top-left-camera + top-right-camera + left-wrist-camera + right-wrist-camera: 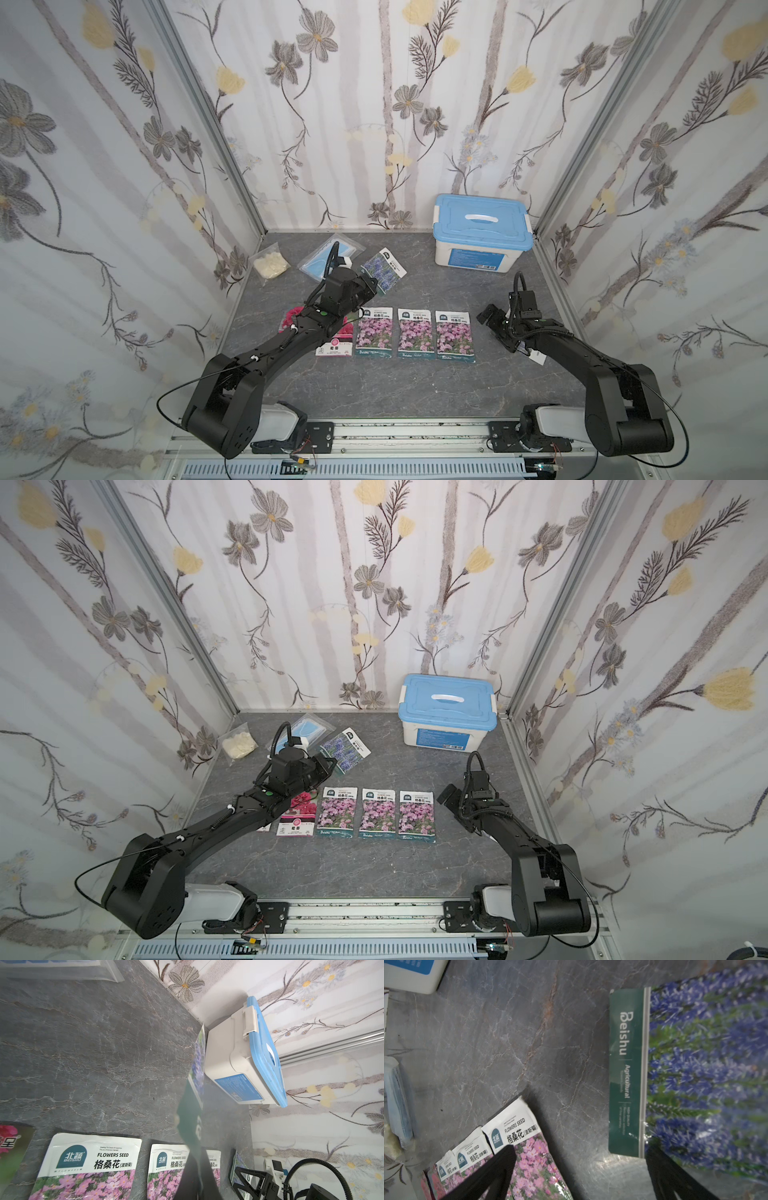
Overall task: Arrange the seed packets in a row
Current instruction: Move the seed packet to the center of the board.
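The left gripper point(368, 289) is pinched tight on the dark green end of a lavender packet point(384, 268), holding it tilted on edge behind the row, just beside the bagged blue mask point(328, 259). Three pink-purple packets point(414, 334) lie side by side in the middle of the grey table point(415, 386), with a red-pink packet point(334, 345) next to them, partly under the left arm. The right gripper point(490, 319) hangs with its jaws spread wide beside a second lavender packet point(706, 1068) lying flat at the row's right end.
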Robot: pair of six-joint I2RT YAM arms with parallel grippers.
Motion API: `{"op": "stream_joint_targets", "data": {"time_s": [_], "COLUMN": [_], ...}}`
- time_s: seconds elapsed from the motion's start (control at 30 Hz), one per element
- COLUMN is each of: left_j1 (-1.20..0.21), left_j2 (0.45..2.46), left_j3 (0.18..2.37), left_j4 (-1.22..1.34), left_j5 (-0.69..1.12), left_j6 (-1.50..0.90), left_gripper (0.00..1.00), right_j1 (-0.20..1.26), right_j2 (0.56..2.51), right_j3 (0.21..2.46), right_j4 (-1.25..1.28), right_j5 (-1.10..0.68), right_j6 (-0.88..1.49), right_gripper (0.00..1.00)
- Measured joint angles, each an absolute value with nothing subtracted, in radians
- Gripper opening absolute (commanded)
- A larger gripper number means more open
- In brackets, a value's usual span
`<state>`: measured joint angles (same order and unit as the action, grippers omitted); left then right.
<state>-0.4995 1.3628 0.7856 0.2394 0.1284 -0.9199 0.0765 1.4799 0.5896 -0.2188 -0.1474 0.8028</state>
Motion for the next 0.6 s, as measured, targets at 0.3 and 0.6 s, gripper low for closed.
{"op": "stream_joint_targets", "data": {"time_s": [0.3,0.6], "left_j1": [-0.552,-0.598], "left_j2": [1.432,1.444], "left_j3": [0.821,0.826], "left_j4": [0.258,0.295], "left_j5": [0.135,0.134], "left_j6": [-0.920,-0.924], "left_gripper": [0.00,0.00], "right_j1": [-0.067,-0.098], "right_j2": [1.533,1.441], "right_j3": [0.599,0.591], "right_j4": [-0.153,-0.131], "right_j5": [-0.153,-0.191], "right_j6": [0.791,0.762], "right_gripper": [1.00,1.00]}}
